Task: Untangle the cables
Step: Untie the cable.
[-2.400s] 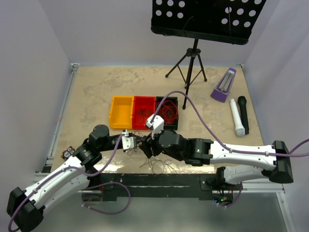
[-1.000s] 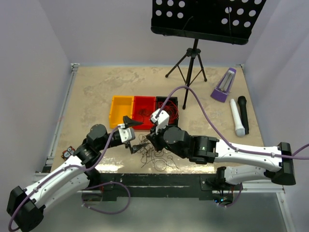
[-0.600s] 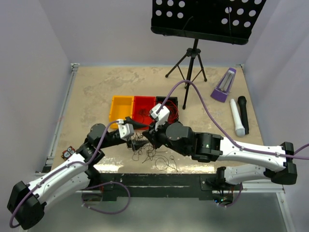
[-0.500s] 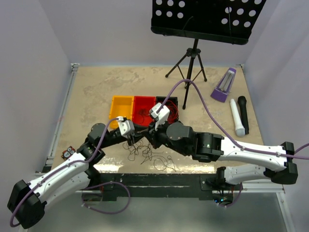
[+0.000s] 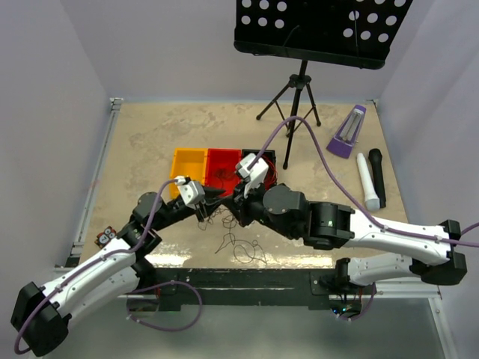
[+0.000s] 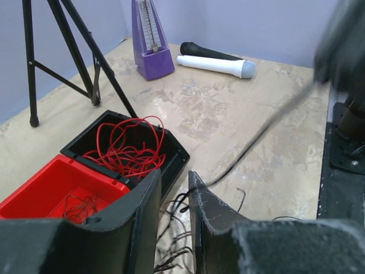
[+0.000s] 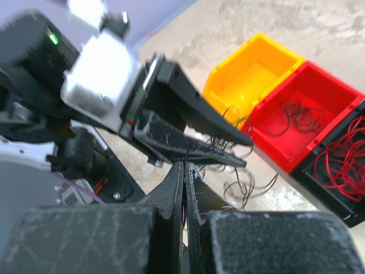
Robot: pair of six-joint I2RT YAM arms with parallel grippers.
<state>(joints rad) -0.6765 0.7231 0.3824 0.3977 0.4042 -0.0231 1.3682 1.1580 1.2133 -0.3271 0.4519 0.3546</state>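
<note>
Left end effector [image 6: 175, 174]: its black fingers stand a narrow slot apart, with dark strands showing in the slot. Whether they pinch those strands I cannot tell. It hangs just in front of the red and black bins, nearly tip to tip with the other arm.
Right end effector [image 7: 183, 165]: its fingers are pressed together. In the left wrist view one dark strand runs straight and taut from it down toward the left fingers, so it is clamped on a cable.
Loose cables: thin curly dark brown-black cables [image 5: 228, 239] hang in a tangle below the two tips. They spread in loops on the counter between the bins and the near edge.
Sorted cables: bright red cables [image 6: 128, 148] lie coiled in the black bin. A small clump of dark ones lies in the red bin.
Bins: a yellow plastic bin [image 5: 187, 173], a red plastic bin [image 6: 34, 191] and a black plastic bin [image 6: 175, 160] touch side by side in a row. Seen from above, yellow is on the left and black on the right.
Counter: a beige mottled counter [image 5: 150, 142] carries all of this.
Back: a black perforated music stand [image 5: 322, 30] on a tripod stands behind the bins.
Far right: a purple metronome [image 6: 149, 40] stands upright. A white microphone [image 6: 211, 64] and a black microphone [image 6: 208, 52] lie side by side near it.
</note>
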